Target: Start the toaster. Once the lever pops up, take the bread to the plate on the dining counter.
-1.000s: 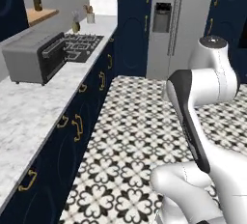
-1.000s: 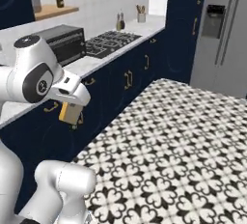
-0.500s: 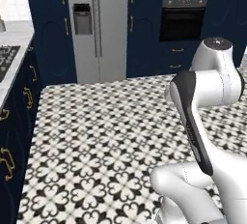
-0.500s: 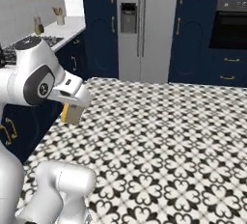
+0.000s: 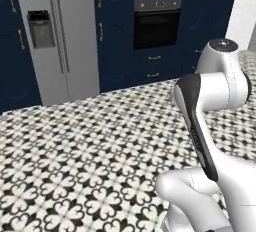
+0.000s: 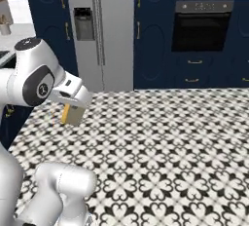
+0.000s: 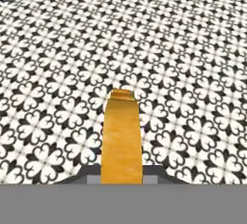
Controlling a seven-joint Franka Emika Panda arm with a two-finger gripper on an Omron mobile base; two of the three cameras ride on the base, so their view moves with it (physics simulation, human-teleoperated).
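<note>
From the left base view there wasn't much to go on: the white arm (image 5: 210, 106) rose over the patterned floor (image 5: 75, 146), with the fridge (image 5: 55, 31) and the wall oven (image 5: 156, 23) straight ahead. No plate or dining counter was anywhere in front of it, so the robot looked to be mid-carry with a fair stretch to go. That's where the risk sat: a slice pinched at one end, riding on a driving base, could work loose with any jolt or sharp turn and end up on the tiles.

The right base view was way more useful. The gripper (image 6: 73, 107) pointed down and out to the side, closed tight on the bread (image 6: 72, 115), which hung below the hand over bare floor, well clear of the cabinets (image 6: 12, 118) on the left. A fast swing of the arm near those could knock it free too.

In the hand view the bread (image 7: 121, 136) showed edge-on, its golden-orange crust running straight out from between the fingers and centered between them, not skewed. The tips themselves were hard to make out, but only the near end seemed clamped, with most of the slice sticking out past it. So a thin hold, basically.
</note>
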